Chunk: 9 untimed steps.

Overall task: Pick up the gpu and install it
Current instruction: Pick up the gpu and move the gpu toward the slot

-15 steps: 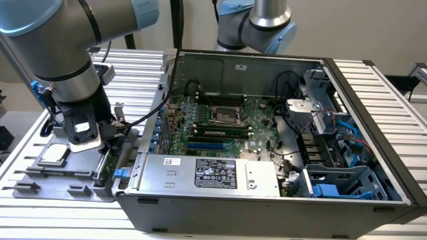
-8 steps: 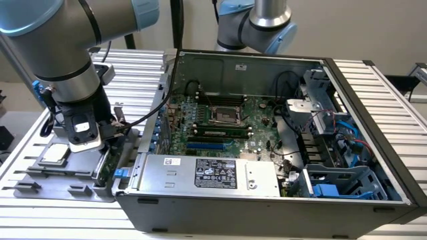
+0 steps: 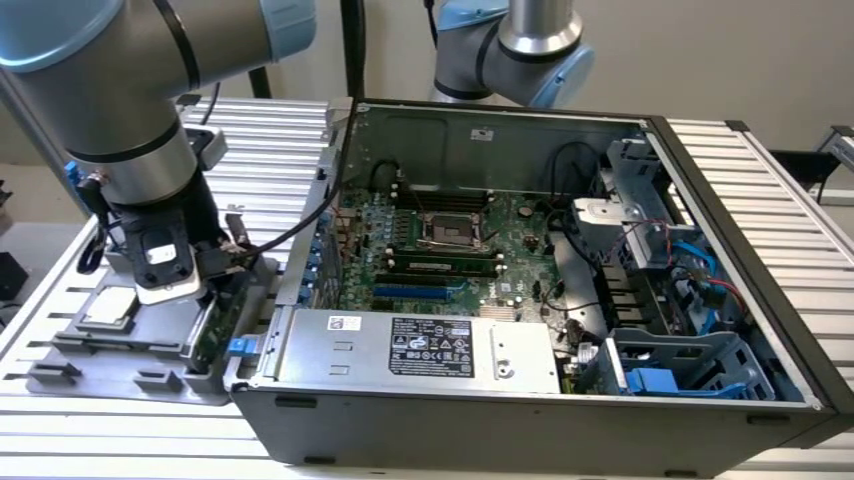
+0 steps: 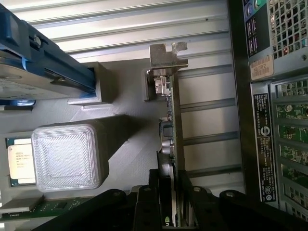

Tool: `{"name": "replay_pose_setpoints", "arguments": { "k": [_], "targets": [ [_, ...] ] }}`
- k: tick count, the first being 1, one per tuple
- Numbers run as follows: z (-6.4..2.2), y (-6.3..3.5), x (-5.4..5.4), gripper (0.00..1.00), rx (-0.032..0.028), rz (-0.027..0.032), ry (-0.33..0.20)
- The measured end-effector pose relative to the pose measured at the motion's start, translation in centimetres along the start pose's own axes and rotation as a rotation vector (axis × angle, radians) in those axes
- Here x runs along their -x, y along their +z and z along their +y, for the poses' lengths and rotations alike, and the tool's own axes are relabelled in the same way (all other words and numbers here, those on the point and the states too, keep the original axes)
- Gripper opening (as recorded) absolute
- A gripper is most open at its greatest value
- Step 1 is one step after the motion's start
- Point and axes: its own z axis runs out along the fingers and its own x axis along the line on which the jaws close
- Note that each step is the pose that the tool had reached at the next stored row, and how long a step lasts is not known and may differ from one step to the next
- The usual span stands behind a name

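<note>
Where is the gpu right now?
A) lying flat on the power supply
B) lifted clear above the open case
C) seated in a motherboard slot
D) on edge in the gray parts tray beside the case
D: the gpu stands on edge in the gray parts tray, outside the case, with the gripper down over it.

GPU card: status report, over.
Gripper shut on thin green-and-black expansion card, silver end bracket. Card on edge in grey tray. Nothing in the way seen.
</note>
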Motion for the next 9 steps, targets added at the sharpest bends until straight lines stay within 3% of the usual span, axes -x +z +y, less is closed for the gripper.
{"name": "replay_pose_setpoints", "arguments": {
  "k": [9],
  "targets": [
    [-0.03,0.0,-0.18,0.27,0.0006,0.0021,-0.06]
  ]
}}
